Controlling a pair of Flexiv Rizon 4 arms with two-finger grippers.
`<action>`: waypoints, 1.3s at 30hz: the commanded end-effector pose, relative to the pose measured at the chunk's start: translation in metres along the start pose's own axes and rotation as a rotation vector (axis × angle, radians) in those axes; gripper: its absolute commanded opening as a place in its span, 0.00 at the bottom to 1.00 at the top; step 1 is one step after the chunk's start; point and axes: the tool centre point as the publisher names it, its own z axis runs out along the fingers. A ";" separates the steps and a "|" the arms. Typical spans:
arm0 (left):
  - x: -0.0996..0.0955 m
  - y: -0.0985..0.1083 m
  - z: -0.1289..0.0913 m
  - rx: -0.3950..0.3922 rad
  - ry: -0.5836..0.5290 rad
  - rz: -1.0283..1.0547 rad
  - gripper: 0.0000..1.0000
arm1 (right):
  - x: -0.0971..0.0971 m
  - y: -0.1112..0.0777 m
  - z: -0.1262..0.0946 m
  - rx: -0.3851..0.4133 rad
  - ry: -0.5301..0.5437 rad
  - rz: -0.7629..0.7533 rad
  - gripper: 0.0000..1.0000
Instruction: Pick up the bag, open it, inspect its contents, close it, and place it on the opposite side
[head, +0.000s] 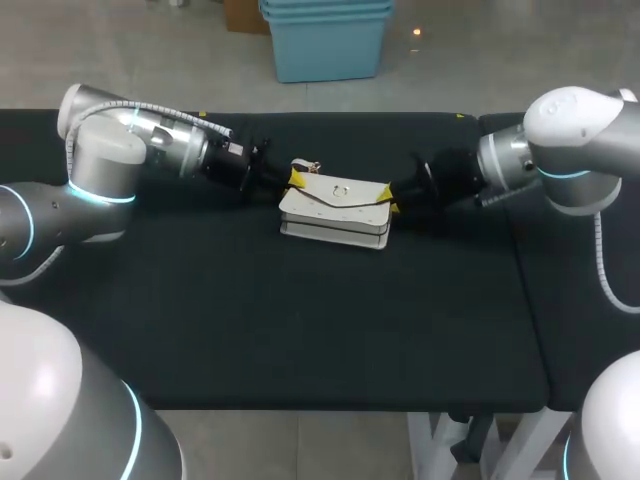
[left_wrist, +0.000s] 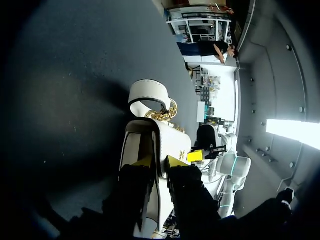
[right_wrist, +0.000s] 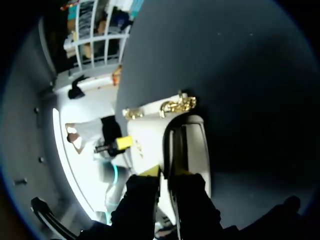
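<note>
Black table (head: 300, 330) holds a white bag (head: 335, 206) near its far middle, lying flat, long side running left to right. The left gripper (head: 296, 178) pinches its left end, the right gripper (head: 389, 199) its right end, fingers close together.

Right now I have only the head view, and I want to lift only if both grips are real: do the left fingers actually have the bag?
Observer: Yes. In the left wrist view, the left gripper has one yellow tip on each side of a panel at the end of the bag, and both tips touch it.
Operator: And the right?
Observer: The same. The right gripper pinches a thin, dark-edged panel at its end of the bag.
Operator: Is the chain caught in either grip?
Observer: No. The gold chain lies ahead of both grippers, not between any fingers.
</note>
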 end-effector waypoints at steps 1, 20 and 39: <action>0.003 0.010 0.009 0.032 0.006 0.001 0.76 | 0.002 0.000 0.008 -0.005 0.002 -0.004 0.16; -0.001 -0.012 0.002 0.114 0.043 -0.103 0.32 | 0.002 0.009 0.012 -0.040 0.027 -0.006 0.32; 0.011 0.005 -0.001 0.094 -0.002 -0.051 0.42 | 0.006 0.003 0.005 -0.071 0.018 -0.038 0.85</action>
